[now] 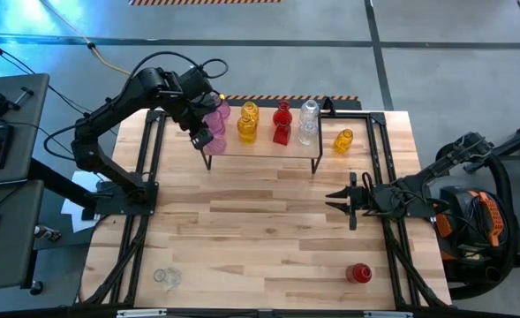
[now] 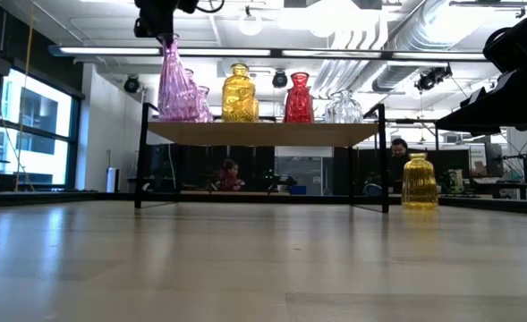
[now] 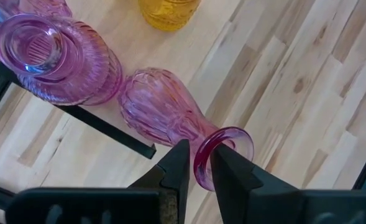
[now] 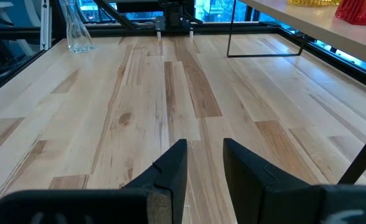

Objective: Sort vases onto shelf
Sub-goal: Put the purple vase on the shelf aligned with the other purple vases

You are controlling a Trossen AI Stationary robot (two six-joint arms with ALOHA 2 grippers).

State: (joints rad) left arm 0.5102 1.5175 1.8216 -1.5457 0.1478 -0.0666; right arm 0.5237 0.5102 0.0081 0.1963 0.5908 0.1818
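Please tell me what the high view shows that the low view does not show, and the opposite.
Only the high view shows the red vase and the clear vase near the table's front edge. Only the low view shows people in the room behind and the open space under the shelf. Both show the left gripper at the rim of a pink vase at the shelf's left end, the shelf's vase row, and the yellow vase beside the shelf.
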